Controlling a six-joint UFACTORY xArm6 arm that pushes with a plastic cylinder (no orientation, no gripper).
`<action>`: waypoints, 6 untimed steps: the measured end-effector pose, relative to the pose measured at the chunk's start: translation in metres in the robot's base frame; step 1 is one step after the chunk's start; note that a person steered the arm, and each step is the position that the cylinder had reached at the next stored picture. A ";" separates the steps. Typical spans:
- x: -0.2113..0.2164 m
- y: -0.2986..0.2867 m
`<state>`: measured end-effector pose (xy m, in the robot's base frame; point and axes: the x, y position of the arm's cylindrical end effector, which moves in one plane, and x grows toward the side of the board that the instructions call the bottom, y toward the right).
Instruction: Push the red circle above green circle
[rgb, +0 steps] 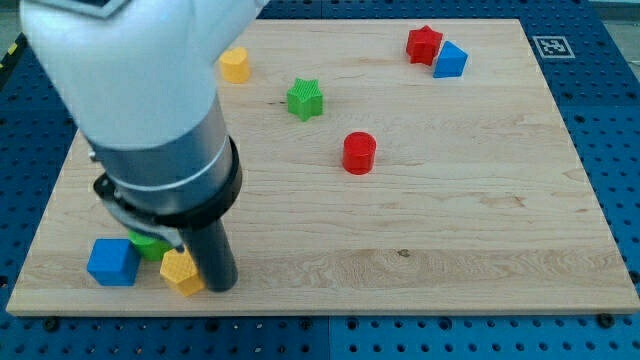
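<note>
1. The red circle (359, 152) is a short, smooth cylinder that stands upright near the middle of the pale wooden tabletop (480, 220).
2. The green circle (150, 244) is mostly hidden at the view's bottom left, between a blue cube (111, 262) and a yellow block (180, 271).
3. My tip (222, 287) rests just beside the yellow block, well apart from the red circle; there is no pincer.
4. A ribbed green star (305, 98) lies up-left of the red circle.
</note>
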<state>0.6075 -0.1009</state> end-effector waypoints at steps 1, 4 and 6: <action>0.010 -0.001; 0.002 -0.023; -0.021 0.095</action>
<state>0.5869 -0.0061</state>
